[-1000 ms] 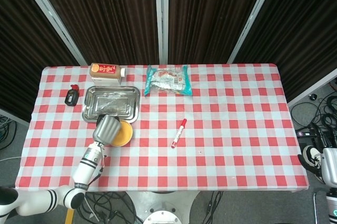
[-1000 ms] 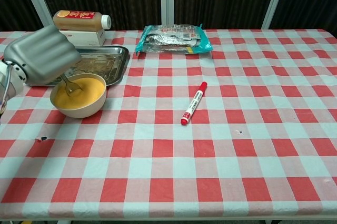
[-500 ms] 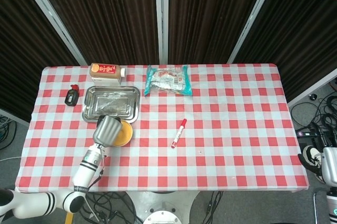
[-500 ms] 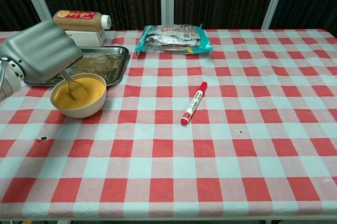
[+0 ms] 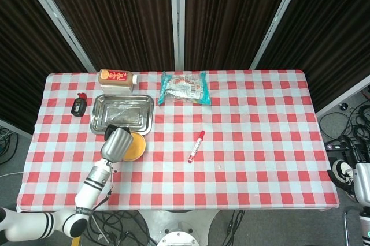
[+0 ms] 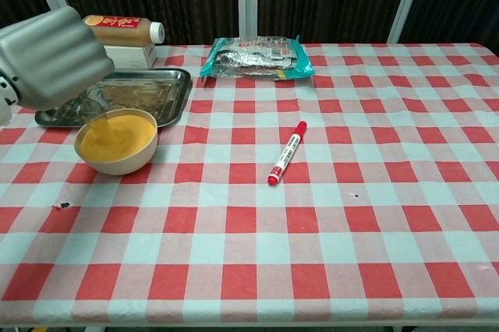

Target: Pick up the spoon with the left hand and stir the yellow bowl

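While the left hand hovers: left hand sits over the far-left edge of the yellow bowl, fingers curled round the spoon
Spoon: its broad, rounded head shows, poking down from the hand toward the bowl's left rim; can't tell if the tip is in the yellow stuff
Yellow bowl: on the checked counter, just in front of the metal tray, full of yellow liquid
Right hand: visible at the right edge of the head view, off the table
Red marker: lying flat mid-counter, well apart from the bowl
Foil snack bag: at the back, centre
Bottle: lying on its side behind the tray
Small black thing: far left edge, left of the tray
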You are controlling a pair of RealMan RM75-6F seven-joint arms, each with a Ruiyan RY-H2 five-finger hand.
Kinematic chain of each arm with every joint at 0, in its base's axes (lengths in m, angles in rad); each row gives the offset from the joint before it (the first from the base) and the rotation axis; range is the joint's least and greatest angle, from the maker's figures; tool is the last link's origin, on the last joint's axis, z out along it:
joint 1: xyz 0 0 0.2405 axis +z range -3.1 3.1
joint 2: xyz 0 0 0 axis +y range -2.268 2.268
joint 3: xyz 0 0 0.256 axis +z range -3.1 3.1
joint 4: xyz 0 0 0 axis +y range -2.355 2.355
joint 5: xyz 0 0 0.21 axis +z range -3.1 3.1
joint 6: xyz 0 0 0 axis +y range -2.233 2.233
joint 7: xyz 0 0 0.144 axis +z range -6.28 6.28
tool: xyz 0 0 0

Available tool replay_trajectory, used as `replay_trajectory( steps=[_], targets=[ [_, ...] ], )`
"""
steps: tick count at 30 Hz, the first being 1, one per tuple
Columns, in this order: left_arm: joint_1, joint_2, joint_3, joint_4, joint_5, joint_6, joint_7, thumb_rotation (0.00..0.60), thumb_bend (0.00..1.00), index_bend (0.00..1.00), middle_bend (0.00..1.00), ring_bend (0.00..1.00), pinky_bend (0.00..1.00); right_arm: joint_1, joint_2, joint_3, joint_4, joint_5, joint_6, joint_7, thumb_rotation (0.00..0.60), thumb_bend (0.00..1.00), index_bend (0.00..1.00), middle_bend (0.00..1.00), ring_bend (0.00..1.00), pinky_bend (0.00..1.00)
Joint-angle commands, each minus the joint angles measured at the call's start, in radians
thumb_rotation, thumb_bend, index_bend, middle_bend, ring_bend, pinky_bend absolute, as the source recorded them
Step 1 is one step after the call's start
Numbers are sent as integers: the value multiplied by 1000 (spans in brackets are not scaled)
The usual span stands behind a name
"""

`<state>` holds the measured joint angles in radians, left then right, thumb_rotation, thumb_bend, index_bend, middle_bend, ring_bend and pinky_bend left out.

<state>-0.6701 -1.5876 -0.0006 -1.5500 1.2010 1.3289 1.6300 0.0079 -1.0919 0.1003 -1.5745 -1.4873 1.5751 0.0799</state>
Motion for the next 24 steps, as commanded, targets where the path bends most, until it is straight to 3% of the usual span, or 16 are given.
replay_trajectory(
  steps=[1,15,20,24],
  targets=[
    [-8,-14,-1,-8,-31,9,88,600,386,660,972,947,1000,0,1,0,-1,0,1,0,600,137,77,246,63,148],
    [-21,-47,-41,-1,-120,39,173,600,394,680,974,951,1000,-5,4,1,-10,-1,7,-6,600,138,77,246,64,148],
    [-37,-74,-6,3,-108,13,197,600,397,680,975,951,1000,-6,2,-1,-10,-2,7,-7,600,138,77,246,64,148],
    [-41,-109,-9,53,-136,5,208,600,398,683,976,954,1000,-9,5,-2,-12,-2,12,-8,600,137,77,246,64,148]
  ],
)
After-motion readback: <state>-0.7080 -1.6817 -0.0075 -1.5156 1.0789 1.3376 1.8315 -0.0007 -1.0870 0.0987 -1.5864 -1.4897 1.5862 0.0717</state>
